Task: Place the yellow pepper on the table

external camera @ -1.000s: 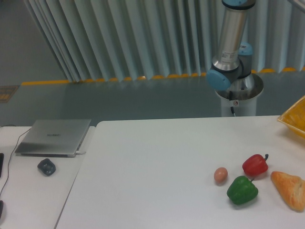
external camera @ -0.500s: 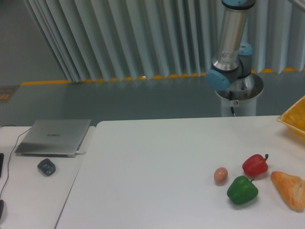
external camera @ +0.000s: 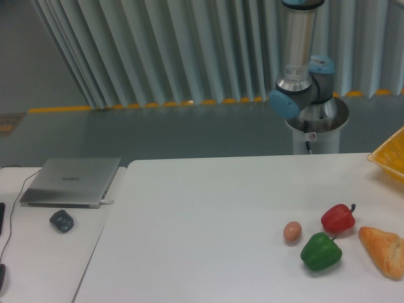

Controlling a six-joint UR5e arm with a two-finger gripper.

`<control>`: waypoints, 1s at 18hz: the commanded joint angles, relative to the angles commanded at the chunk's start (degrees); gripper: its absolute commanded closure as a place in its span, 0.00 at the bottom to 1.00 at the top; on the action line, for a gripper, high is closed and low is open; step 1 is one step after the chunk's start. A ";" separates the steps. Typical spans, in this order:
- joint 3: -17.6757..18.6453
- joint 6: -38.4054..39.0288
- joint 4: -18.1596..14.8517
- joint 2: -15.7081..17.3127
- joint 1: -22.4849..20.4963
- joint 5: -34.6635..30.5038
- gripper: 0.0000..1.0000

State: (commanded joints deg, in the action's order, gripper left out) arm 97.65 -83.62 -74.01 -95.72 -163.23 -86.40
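The grey and blue robot arm [external camera: 297, 60] has swung slightly left behind the large white table [external camera: 208, 214], its gripper out of view, and no yellow pepper is visible, so placing seems not begun.

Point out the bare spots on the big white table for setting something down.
The table is bare across its left and middle, from the edge by the laptop to the egg. It is crowded at right: red pepper, green pepper, bread, yellow basket.

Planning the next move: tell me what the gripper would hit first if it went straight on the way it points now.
Cannot say: the gripper is out of frame. Only the arm shows, rising past the top edge behind the table, so its heading and path are not visible.
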 joint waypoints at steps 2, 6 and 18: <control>0.00 5.45 0.18 -0.08 4.65 -0.26 0.36; 0.35 16.45 5.08 -3.15 11.96 -0.70 0.36; -0.09 30.44 13.54 -12.57 25.07 -15.47 0.32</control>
State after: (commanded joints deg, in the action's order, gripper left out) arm 97.56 -53.17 -60.47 -108.28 -138.16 -101.87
